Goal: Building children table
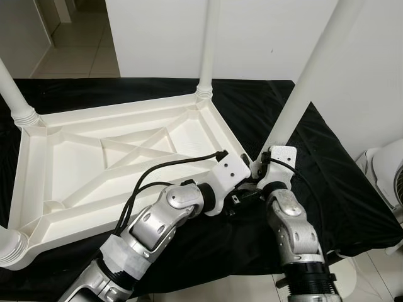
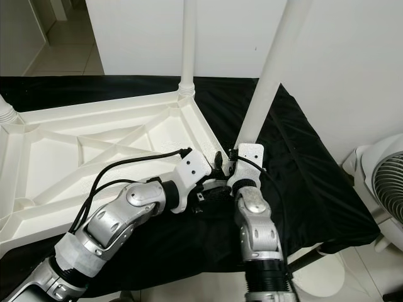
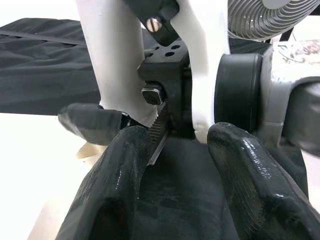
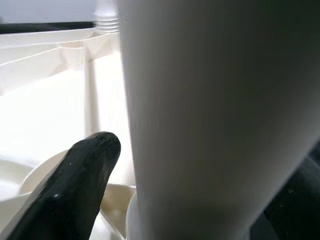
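Fourth leg being seated in the upturned tabletop's near corner

The white tabletop (image 1: pixel 119 163) lies upside down on the black-draped surface (image 1: pixel 327 182), with legs already standing at its other corners. The leg (image 1: pixel 302 88) at the near right corner is clamped by the right claw (image 4: pixel 165 200), one finger (image 4: pixel 75 185) on each side in the right wrist view. It should be kept upright and pressed or twisted squarely into its socket. The left claw (image 3: pixel 175 165) is seen with fingers apart, just beside; its view and both head views reveal a fan (image 3: pixel 270 17).
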Controlling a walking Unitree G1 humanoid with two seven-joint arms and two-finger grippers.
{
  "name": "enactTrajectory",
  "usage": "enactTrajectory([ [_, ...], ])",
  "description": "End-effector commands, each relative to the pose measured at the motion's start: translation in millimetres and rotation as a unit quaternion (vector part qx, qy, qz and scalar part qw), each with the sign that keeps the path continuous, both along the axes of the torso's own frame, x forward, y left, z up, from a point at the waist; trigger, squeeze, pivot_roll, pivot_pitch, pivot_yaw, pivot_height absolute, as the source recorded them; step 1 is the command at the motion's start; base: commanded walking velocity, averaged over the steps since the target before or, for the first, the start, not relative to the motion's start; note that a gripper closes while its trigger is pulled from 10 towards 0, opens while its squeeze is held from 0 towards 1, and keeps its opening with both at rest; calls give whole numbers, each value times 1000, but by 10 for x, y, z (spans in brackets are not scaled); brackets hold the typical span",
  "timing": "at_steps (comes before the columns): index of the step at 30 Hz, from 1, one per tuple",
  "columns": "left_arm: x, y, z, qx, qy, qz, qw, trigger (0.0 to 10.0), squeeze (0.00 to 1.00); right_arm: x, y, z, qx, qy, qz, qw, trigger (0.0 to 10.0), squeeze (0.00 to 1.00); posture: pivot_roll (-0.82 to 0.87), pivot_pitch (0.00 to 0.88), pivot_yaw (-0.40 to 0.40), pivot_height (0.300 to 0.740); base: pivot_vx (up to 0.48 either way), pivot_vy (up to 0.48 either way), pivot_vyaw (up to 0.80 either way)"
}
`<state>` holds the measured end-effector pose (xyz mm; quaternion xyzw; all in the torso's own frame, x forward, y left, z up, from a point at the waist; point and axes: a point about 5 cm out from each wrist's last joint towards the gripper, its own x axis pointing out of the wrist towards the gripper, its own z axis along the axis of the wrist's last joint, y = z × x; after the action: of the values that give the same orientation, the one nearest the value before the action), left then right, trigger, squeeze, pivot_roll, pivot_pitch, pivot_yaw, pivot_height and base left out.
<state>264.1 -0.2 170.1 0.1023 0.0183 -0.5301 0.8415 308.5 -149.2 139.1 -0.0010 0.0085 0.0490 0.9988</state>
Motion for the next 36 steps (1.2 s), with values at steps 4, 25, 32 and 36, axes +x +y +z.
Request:
enactTrajectory([
  [4,19,-5,54,-15,-8,13,1000,10000,0,73,-46,82,-6,-31,71,997,10000,0,90,11,-53,740,0,0,0],
  [25,171,183,-103,3,-24,92,995,10000,0,231,-190,-5,-44,-34,251,966,10000,0,113,0,-57,740,0,0,0],
  [32,173,289,-182,16,-23,104,994,10000,0,269,-198,-37,-51,-31,263,963,9255,0,118,0,-54,740,0,0,0],
  [36,178,319,-185,16,-20,105,994,10000,0,291,-218,-66,-53,-32,279,958,0,0,122,0,-39,740,0,0,0],
])
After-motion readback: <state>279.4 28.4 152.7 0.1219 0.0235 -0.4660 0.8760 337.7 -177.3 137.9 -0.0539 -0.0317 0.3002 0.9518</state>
